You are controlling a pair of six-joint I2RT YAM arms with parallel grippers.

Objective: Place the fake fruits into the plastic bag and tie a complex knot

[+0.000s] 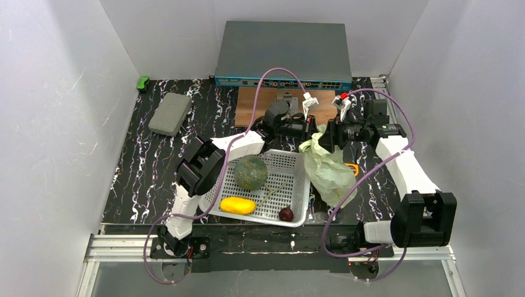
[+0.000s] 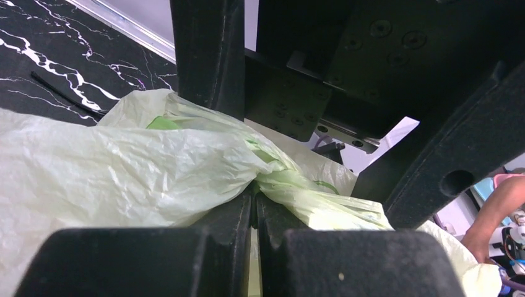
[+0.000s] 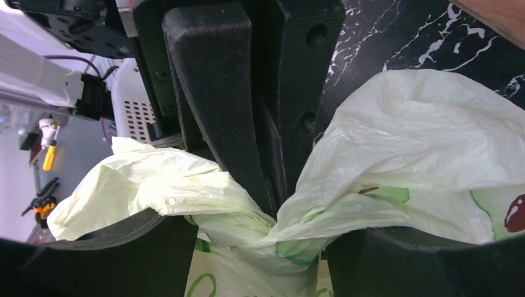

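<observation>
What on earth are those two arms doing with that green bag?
Both arms have met at the bunched top of the plastic bag, which lies just right of the white basket. The left fingers are shut tight on a twist of the plastic. The right fingers stand apart, with plastic between them. A melon, a mango and a plum sit in the basket, not in the bag.

pale-green plastic bag [image 1: 328, 170], green netted melon [image 1: 250, 172], yellow mango [image 1: 237, 205]
</observation>
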